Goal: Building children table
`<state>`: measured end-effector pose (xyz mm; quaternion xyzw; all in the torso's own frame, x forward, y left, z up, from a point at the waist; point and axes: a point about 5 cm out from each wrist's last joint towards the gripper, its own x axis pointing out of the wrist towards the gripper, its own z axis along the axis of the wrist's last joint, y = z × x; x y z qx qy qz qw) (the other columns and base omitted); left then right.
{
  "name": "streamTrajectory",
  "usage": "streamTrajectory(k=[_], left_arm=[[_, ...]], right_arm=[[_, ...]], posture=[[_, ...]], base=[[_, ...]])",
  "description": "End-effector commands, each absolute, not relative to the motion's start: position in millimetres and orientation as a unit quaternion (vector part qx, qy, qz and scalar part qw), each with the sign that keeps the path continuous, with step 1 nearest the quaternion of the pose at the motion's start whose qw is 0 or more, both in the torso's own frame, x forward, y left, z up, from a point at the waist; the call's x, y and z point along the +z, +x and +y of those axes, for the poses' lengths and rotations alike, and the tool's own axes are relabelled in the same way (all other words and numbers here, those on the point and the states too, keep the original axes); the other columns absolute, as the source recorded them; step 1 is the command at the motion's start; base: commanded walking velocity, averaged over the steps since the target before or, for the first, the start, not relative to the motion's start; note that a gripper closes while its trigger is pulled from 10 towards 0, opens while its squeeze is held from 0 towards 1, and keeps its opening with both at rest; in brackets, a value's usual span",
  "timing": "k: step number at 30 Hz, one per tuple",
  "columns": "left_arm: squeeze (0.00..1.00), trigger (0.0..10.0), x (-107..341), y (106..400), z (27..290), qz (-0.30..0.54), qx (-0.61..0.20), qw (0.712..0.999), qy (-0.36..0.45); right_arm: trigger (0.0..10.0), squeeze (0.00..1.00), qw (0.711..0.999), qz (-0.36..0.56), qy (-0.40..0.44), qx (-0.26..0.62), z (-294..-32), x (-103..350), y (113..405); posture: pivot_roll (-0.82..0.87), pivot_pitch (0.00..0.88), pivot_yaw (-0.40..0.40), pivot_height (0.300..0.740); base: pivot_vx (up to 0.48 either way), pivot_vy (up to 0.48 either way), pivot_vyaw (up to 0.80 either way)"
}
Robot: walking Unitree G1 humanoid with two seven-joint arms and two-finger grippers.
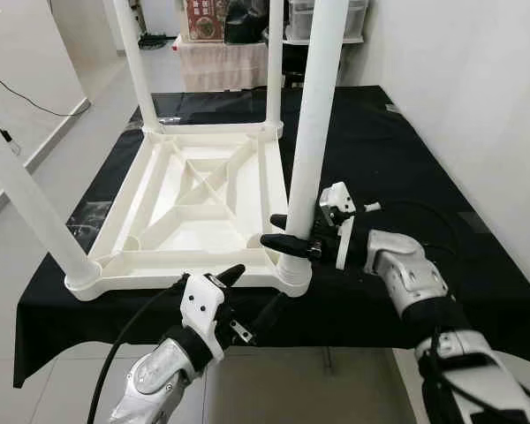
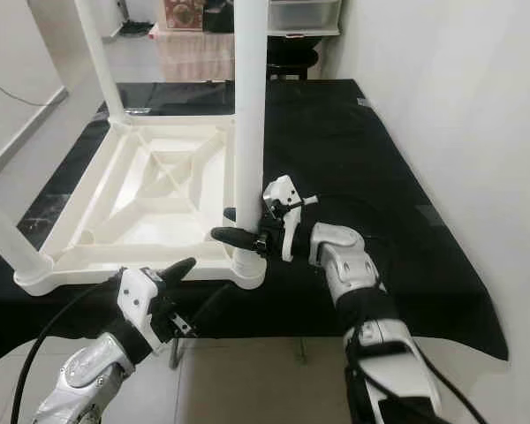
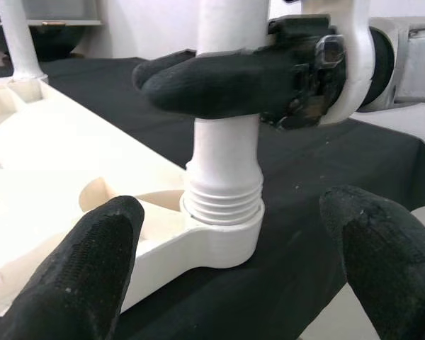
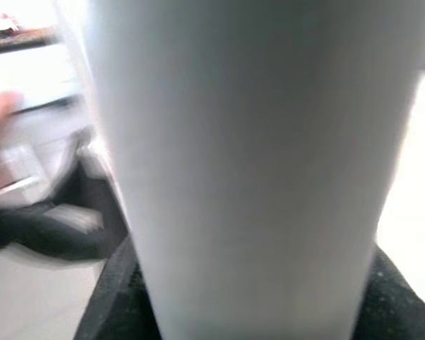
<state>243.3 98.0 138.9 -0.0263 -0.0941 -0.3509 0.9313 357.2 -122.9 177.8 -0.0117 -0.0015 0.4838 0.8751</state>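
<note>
A white plastic children's table (image 1: 185, 281) lies upside down on a black cloth. Its four white legs point up; the near-left leg (image 1: 31, 208) leans to the left. My right gripper (image 1: 274, 230) is shut on the near-right leg (image 1: 314, 115), just above the corner socket (image 1: 293, 274). In the left wrist view the leg's thread (image 3: 223, 205) sits partly in that socket. My left gripper (image 1: 258, 287) is open, just in front of and below the same corner, touching nothing. The leg (image 4: 248, 163) is very close in the right wrist view.
The black cloth (image 1: 406, 159) covers a low table whose front edge is just behind my left gripper. A white wall (image 1: 477, 88) runs close along the right. Boxes and a shelf (image 1: 221, 44) stand at the back. Open floor (image 1: 71, 141) lies to the left.
</note>
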Motion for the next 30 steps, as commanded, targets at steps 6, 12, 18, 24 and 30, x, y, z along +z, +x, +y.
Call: streamTrajectory(k=[6, 12, 18, 24, 30], left_arm=[[0.0, 10.0, 140.0, 244.4, 103.8, -0.092, -0.356, 0.93, -0.022], [0.0, 10.0, 138.4, 247.5, 102.8, -0.088, -0.362, 0.928, -0.024], [0.0, 10.0, 138.3, 248.1, 102.5, -0.091, -0.354, 0.93, -0.024], [0.0, 10.0, 137.6, 247.7, 100.8, -0.091, -0.356, 0.93, -0.026], [0.0, 10.0, 137.4, 247.2, 99.8, -0.092, -0.355, 0.93, -0.027]], right_arm=[[0.0, 0.0, 0.977, 0.01, -0.027, 0.214, -100.7, 133.9, 328.7], [0.0, 0.0, 0.975, 0.024, -0.018, 0.222, -102.1, 129.0, 336.9], [10.0, 0.0, 0.973, 0.023, -0.007, 0.229, -100.1, 132.0, 334.2], [10.0, 1.0, 0.962, 0.011, 0.034, 0.271, -96.9, 145.6, 332.9], [10.0, 0.04, 0.909, -0.017, 0.0, 0.417, -100.3, 171.5, 347.6]], posture=[[-0.06, 0.139, 0.029, 0.74], [-0.05, 0.116, 0.024, 0.74], [-0.04, 0.11, 0.016, 0.74], [-0.04, 0.1, 0.011, 0.74], [-0.02, 0.1, 0.007, 0.74]], base=[[0.0, 0.0, 0.0], [0.0, 0.0, 0.0], [0.0, 0.0, 0.0], [0.0, 0.0, 0.0], [0.0, 0.0, 0.0]])
